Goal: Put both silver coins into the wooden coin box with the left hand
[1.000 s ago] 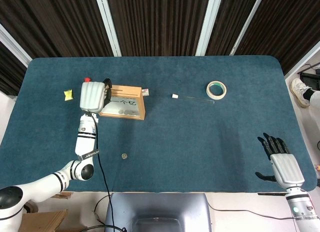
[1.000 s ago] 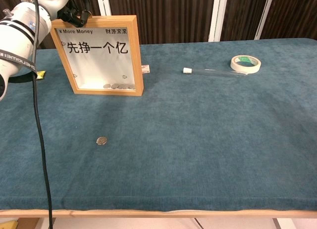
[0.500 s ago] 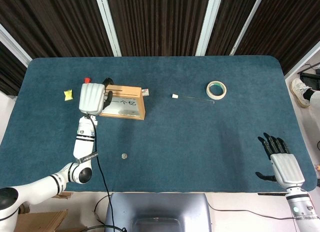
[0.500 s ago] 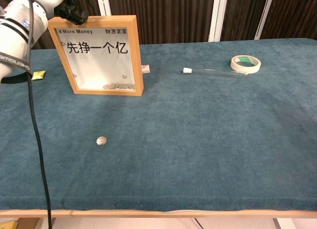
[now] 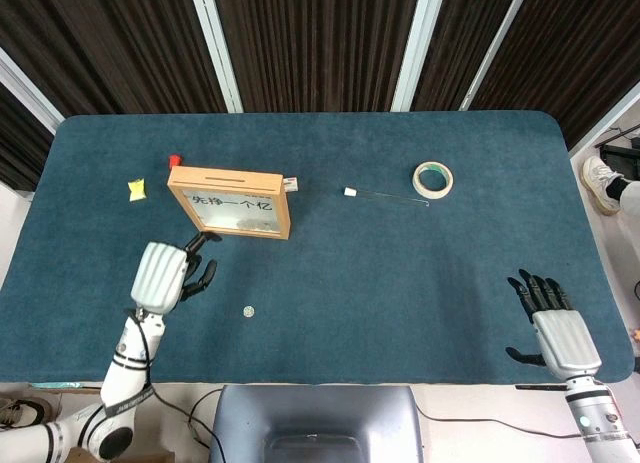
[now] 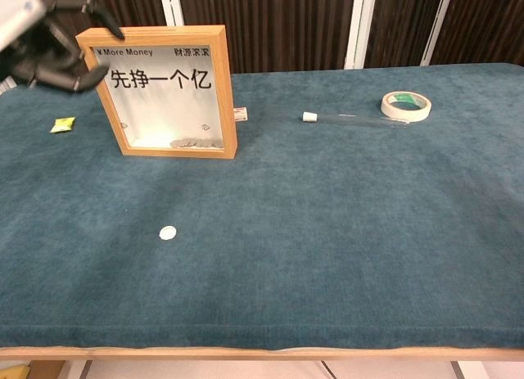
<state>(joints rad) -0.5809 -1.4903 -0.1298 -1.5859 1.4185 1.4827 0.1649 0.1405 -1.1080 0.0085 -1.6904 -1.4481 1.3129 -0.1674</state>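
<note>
The wooden coin box (image 5: 226, 174) stands upright at the table's back left, its glass front printed with black characters. Through the glass of the coin box (image 6: 227, 92), several coins (image 6: 193, 143) lie at the bottom. One silver coin (image 5: 249, 310) lies flat on the cloth in front of the box, also seen as the coin (image 6: 168, 232) in the chest view. My left hand (image 5: 162, 274) hovers left of that coin and in front of the box, fingers apart, holding nothing. The left hand (image 6: 47, 45) shows at the chest view's top left. My right hand (image 5: 555, 329) hovers open at the front right.
A tape roll (image 5: 434, 179) lies at the back right, with a thin clear tube (image 5: 386, 193) with a white cap beside it. A yellow scrap (image 5: 137, 189) and a small red thing (image 5: 174, 160) sit left of the box. A small tag (image 5: 291, 184) touches the box's right side.
My left hand has pulled back from above the box's top left corner toward the table's front. The coin on the cloth and the right hand have stayed put.
</note>
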